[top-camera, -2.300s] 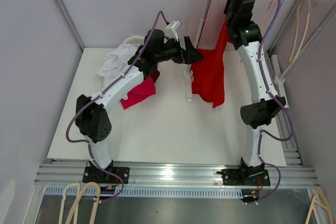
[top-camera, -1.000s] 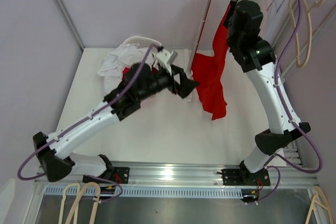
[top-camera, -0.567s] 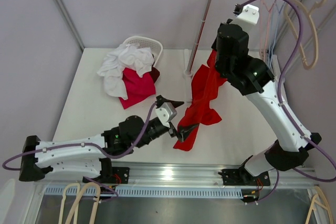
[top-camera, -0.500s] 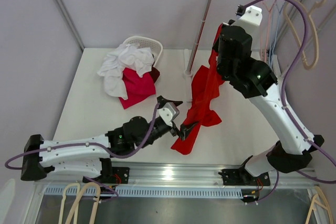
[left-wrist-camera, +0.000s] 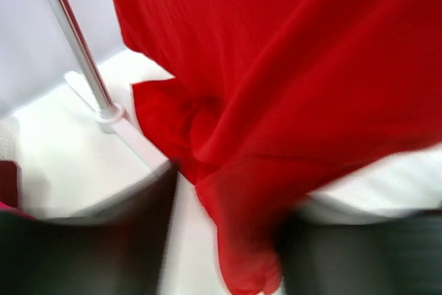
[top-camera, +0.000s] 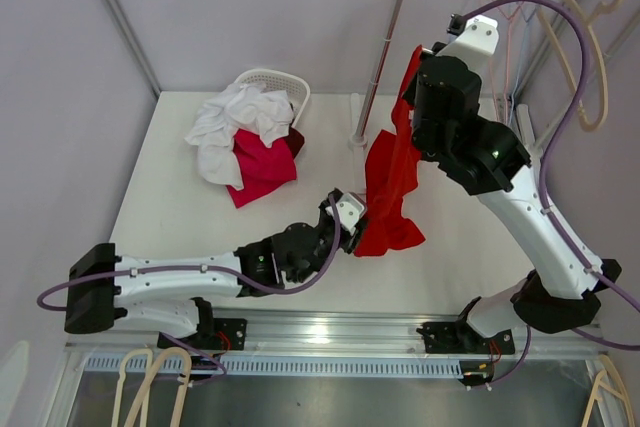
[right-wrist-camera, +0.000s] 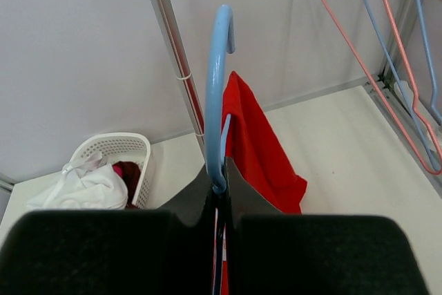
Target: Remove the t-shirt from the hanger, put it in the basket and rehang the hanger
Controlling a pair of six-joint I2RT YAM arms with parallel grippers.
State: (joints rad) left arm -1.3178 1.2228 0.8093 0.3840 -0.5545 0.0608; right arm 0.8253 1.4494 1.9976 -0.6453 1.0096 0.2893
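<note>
A red t-shirt (top-camera: pixel 390 182) hangs from a light blue hanger (right-wrist-camera: pixel 219 88). My right gripper (right-wrist-camera: pixel 219 170) is shut on the hanger's hook and holds it up above the table, beside the rack pole. The shirt (right-wrist-camera: pixel 259 150) drapes down behind the right fingers. My left gripper (top-camera: pixel 352 222) reaches in low from the front left, at the shirt's bottom hem. In the blurred left wrist view the red cloth (left-wrist-camera: pixel 276 67) hangs between the two dark fingers of the left gripper (left-wrist-camera: pixel 228 205). The jaws stand apart, and white table shows between the left finger and the cloth.
A white basket (top-camera: pixel 270 87) at the back left overflows with white and pink-red clothes (top-camera: pixel 240 132). The rack pole (top-camera: pixel 385 47) stands on its base (top-camera: pixel 360 137) behind the shirt. Pink, blue and wooden hangers (top-camera: pixel 580 47) hang at the upper right. Wooden hangers (top-camera: pixel 150 387) lie below the front rail.
My left arm swung from the back of the table to the front and brought its gripper to the shirt's hem, jaws narrowing. My right arm carried the hanger forward and left.
</note>
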